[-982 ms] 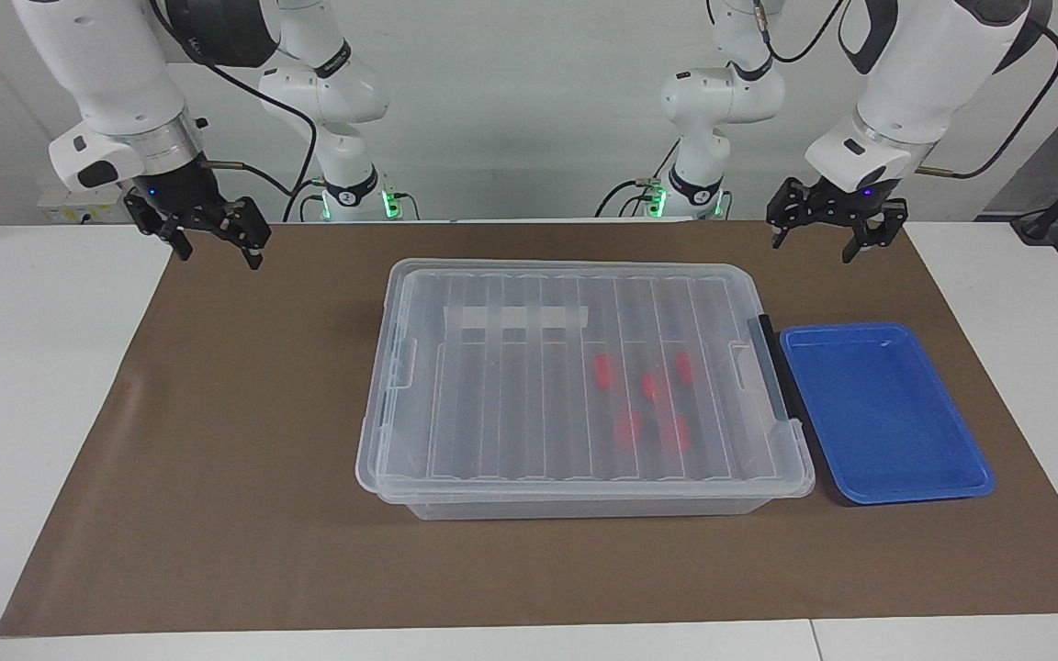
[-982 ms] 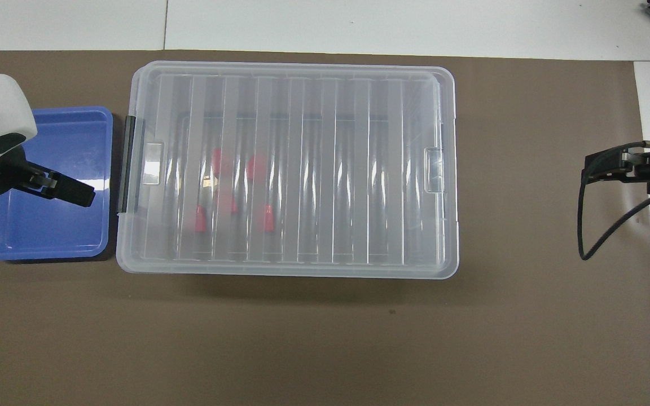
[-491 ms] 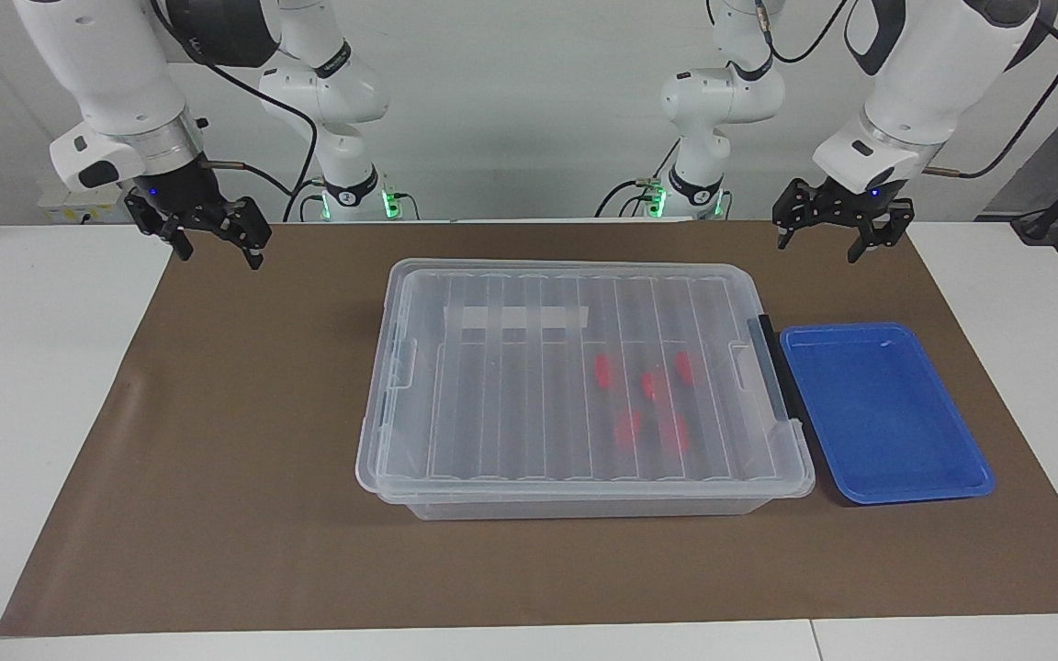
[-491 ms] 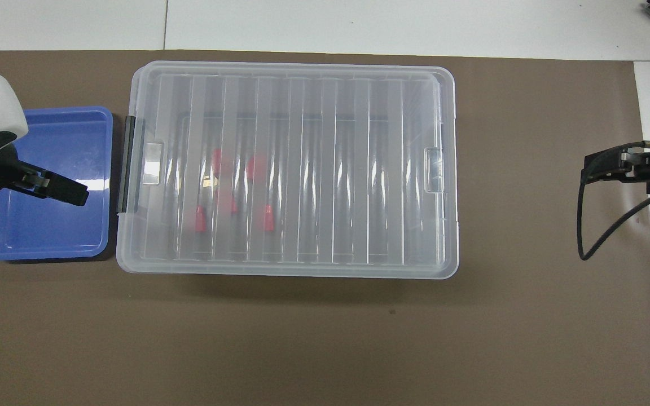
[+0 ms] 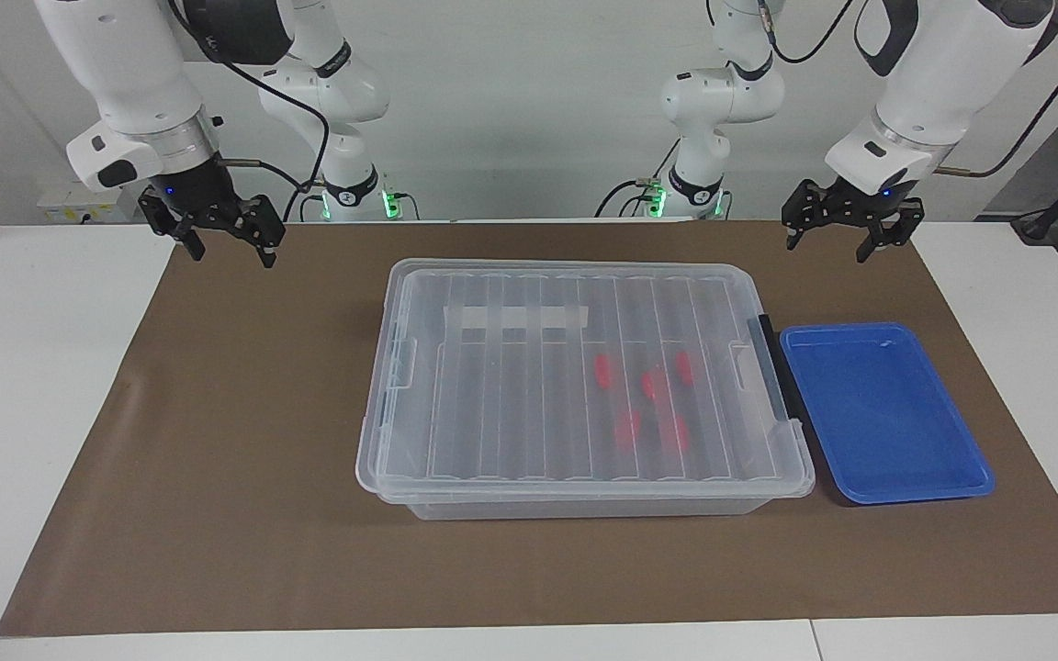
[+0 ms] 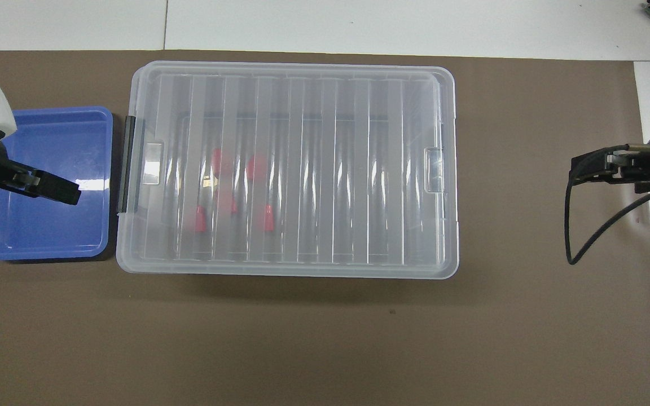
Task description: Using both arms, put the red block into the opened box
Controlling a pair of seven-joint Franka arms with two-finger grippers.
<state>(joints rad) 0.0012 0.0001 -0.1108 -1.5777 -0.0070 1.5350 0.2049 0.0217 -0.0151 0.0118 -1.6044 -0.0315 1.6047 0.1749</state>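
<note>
White wall [image 5: 529, 101], white table [image 5: 33, 386], brown mat [image 5: 235, 459], even indoor light.

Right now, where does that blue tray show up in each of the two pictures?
Facing view: the blue tray lies at the picture's right, beside the box.
Overhead view: the blue tray lies at the picture's left edge, beside the box.
Shared landmark: the black bar on the box's end next to the tray.

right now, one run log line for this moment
box: lid on | red blocks: inside box | blue tray: empty | left gripper: open, raised | right gripper: open, raised
</note>
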